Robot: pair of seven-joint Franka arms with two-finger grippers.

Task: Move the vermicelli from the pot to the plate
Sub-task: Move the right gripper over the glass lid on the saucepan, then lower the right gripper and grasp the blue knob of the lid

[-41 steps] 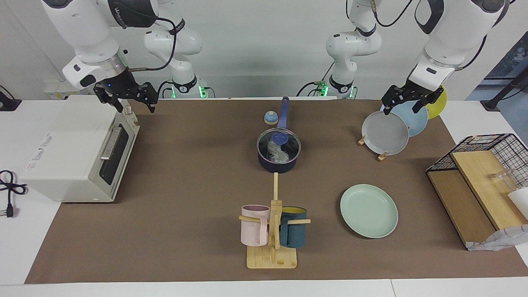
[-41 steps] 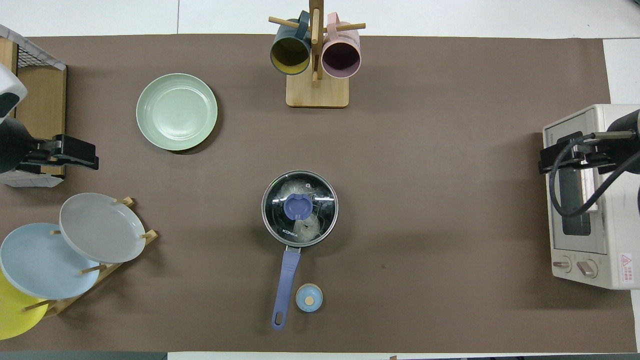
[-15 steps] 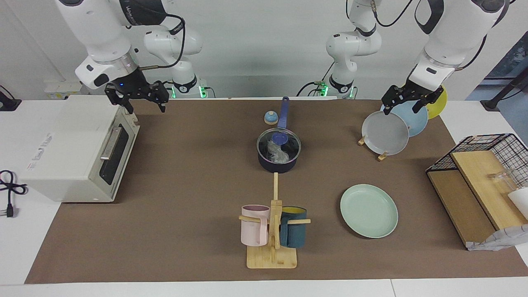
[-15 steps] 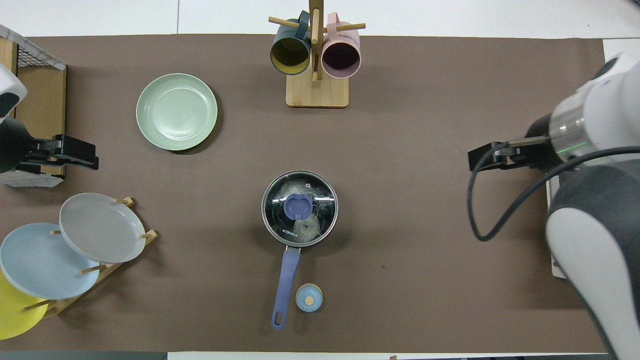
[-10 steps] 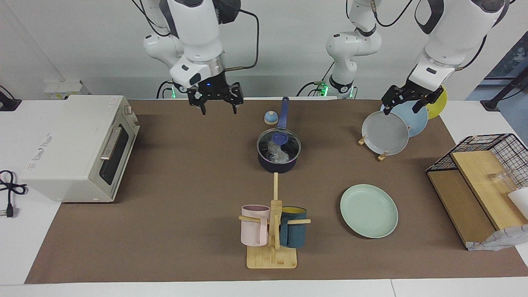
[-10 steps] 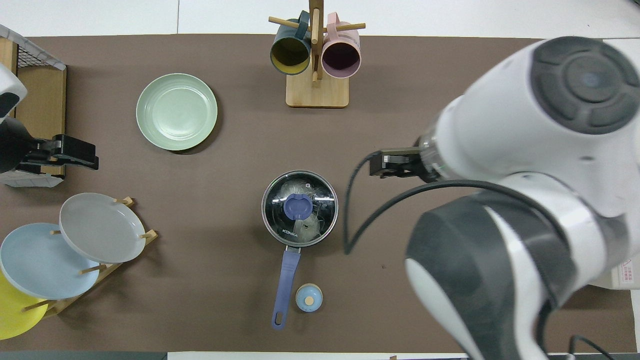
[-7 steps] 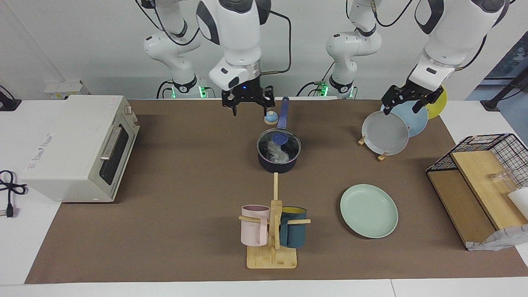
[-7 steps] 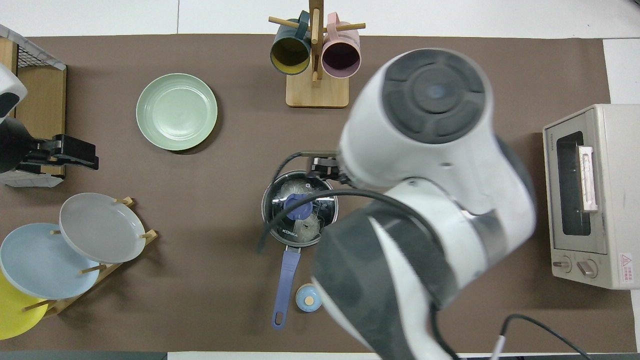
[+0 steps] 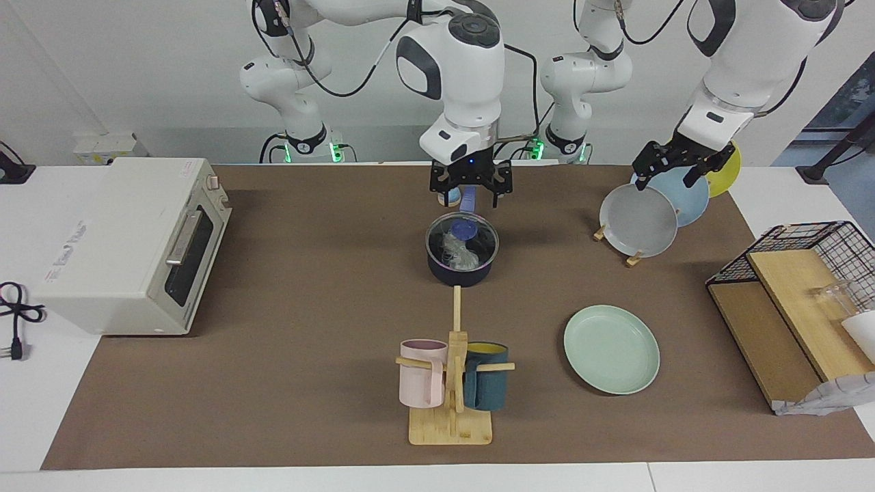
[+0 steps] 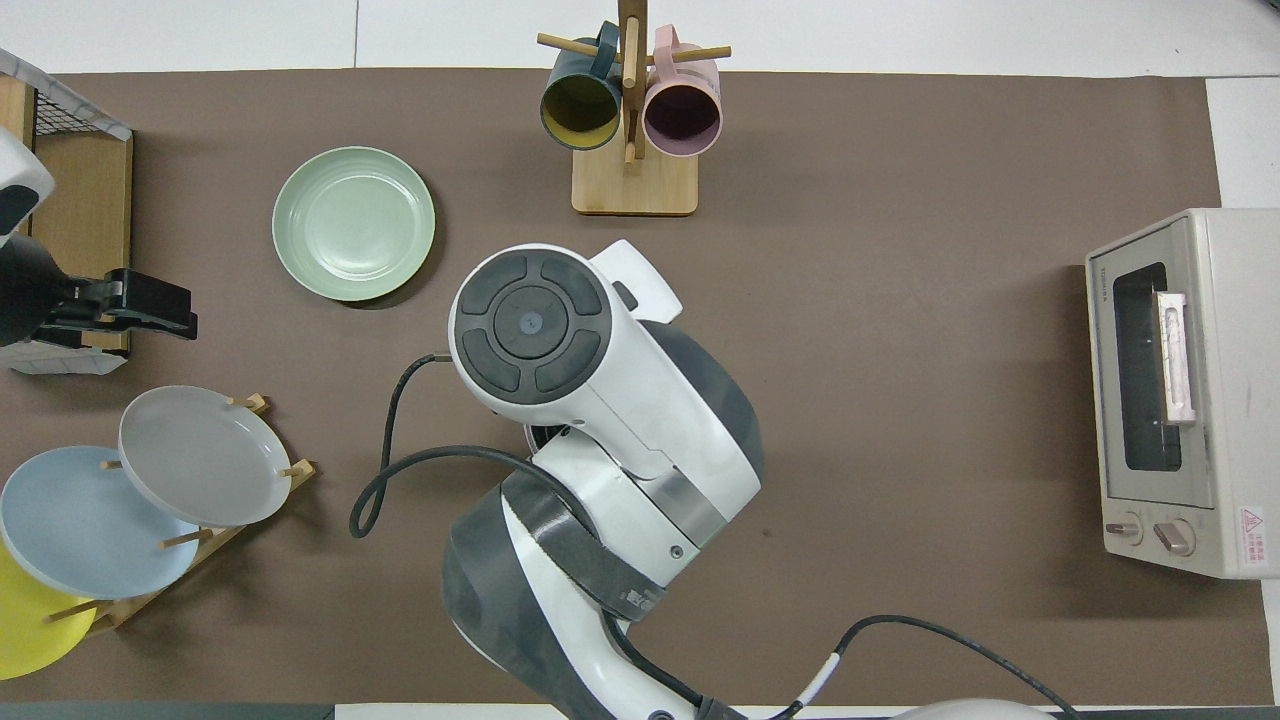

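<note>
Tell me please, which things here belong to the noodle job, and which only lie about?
Belong to the job:
- vermicelli, in the pot
- pot
- glass lid on the pot
- mint-green plate

Only lying about:
- toaster oven
- mug tree
- plate rack
- wire basket

No lettering can be made out here: the toaster oven (image 10: 1180,390) carries a red warning triangle sticker, its small print unreadable.
</note>
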